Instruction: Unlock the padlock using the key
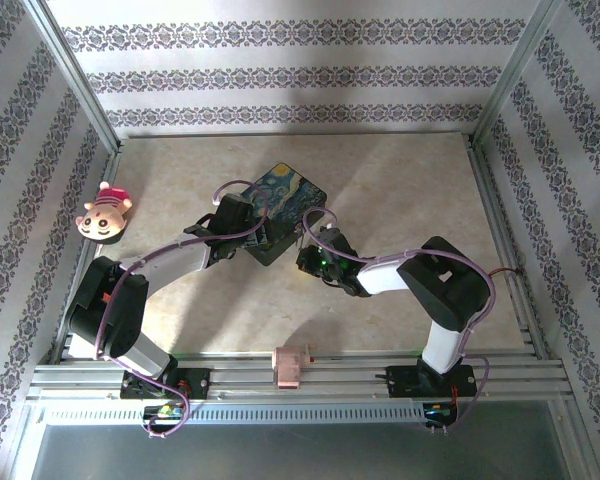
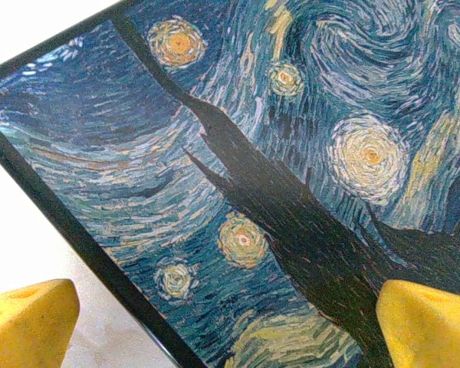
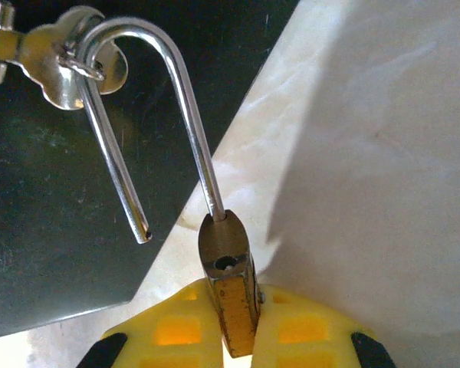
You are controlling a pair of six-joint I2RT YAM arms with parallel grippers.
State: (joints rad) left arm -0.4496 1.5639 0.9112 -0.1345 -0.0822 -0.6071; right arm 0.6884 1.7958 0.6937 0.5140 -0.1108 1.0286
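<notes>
3 patterned walls (image 1: 300, 75) w/ beige tabletop (image 1: 410, 200)

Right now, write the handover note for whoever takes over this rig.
Left tool: open, over the lid of the painted box.
Right tool: shut on the padlock body, beside the box.
Done: the shackle is sprung, its free end out of the body.
To do: the shackle still hangs through the box's clasp; unhooking it is probably all that remains.
</notes>
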